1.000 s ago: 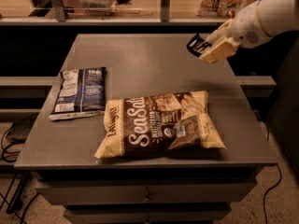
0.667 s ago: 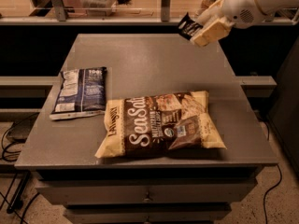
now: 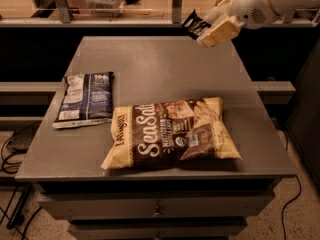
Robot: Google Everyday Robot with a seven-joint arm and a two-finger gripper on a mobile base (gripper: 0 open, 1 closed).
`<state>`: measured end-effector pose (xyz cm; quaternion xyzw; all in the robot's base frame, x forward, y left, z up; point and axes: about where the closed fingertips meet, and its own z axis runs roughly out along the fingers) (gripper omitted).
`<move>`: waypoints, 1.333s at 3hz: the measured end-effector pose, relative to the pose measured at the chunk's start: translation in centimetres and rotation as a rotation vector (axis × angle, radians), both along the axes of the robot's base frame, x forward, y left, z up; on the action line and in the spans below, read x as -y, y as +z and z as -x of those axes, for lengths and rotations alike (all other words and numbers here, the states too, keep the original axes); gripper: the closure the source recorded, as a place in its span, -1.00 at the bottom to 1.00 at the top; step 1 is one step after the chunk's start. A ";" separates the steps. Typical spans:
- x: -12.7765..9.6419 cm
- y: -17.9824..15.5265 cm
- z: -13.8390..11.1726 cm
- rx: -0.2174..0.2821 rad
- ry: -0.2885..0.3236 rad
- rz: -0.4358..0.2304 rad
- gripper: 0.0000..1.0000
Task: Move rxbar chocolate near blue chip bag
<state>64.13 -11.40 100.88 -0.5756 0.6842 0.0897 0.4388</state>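
The gripper (image 3: 204, 30), clamped on the rxbar chocolate (image 3: 193, 23), holds it aloft above the table's (image 3: 165, 69) far edge, so pickup is done, while carrying it down to the blue chip bag (image 3: 85, 100), well away to its lower left, remains.

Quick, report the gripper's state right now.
Gripper: shut on the rxbar chocolate, in the air over the far right corner of the table.
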 end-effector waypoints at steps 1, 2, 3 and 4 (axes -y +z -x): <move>-5.9 0.2 0.7 -0.004 0.099 -0.095 1.00; -12.8 -0.3 2.0 -0.032 0.222 -0.163 1.00; -18.1 -2.5 3.1 -0.080 0.303 -0.185 1.00; -22.7 -5.3 4.2 -0.142 0.350 -0.191 0.67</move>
